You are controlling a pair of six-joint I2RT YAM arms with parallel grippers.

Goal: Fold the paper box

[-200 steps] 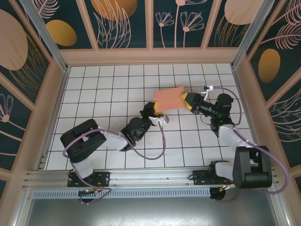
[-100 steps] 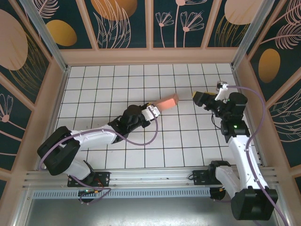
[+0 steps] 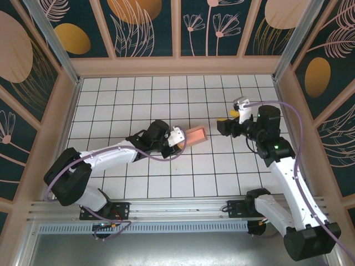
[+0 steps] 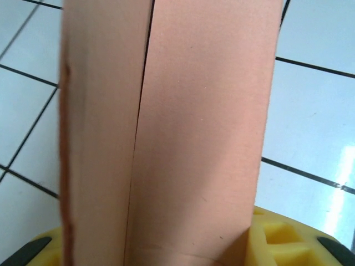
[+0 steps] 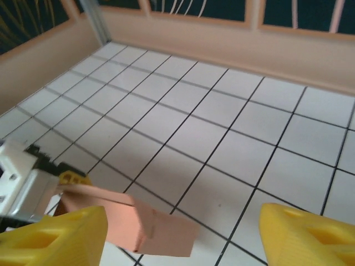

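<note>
Top camera looks down over the bench from its near edge. Left wrist hugs the paper box, probably facing down; right wrist sees it obliquely.

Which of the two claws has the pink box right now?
The left claw: the paper box is pinched between its yellow pads. The right claw is open, apart from the box, with nothing in it.

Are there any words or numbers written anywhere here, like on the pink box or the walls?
No text can be read anywhere in these pictures.
paper box: plain pink card, with nothing printed on the sides that show.
walls: only painted flowers and leaves, no letters.
tiled floor: only black grid lines, no numbers.
</note>
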